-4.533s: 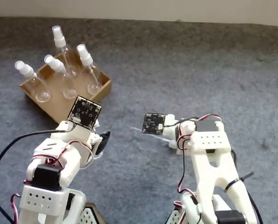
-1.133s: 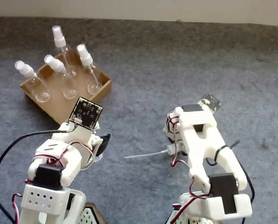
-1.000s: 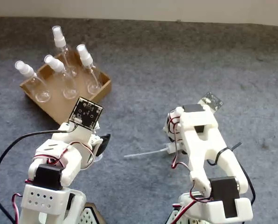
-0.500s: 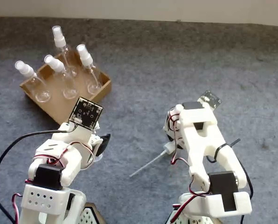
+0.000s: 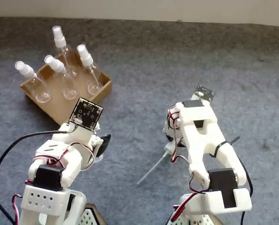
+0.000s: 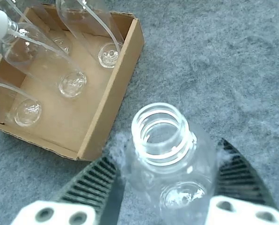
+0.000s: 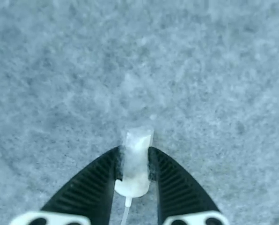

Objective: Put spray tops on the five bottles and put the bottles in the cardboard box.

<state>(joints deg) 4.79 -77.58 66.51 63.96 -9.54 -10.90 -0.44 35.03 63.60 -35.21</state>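
Note:
A clear bottle (image 6: pixel 164 140) with an open threaded neck stands upright between the fingers of my left gripper (image 6: pixel 170 151), which is shut on it just in front of the cardboard box (image 6: pixel 115 92). In the high view that gripper (image 5: pixel 101 146) sits near the front left. My right gripper (image 7: pixel 134 153) is shut on a white spray top (image 7: pixel 135 165), held low over the carpet. From above, the spray top (image 5: pixel 167 150) trails its thin dip tube (image 5: pixel 151 170) toward the front left, about a hand's width right of the left gripper.
The cardboard box (image 5: pixel 41 104) at the back left holds several clear bottles (image 5: pixel 67 82) with white spray tops on. Grey carpet (image 5: pixel 223 70) covers the table, with open room to the right and the back.
My right arm has turned with the spray top, and the dip tube has swung from pointing left to pointing toward the front left. The left arm and its bottle have not moved.

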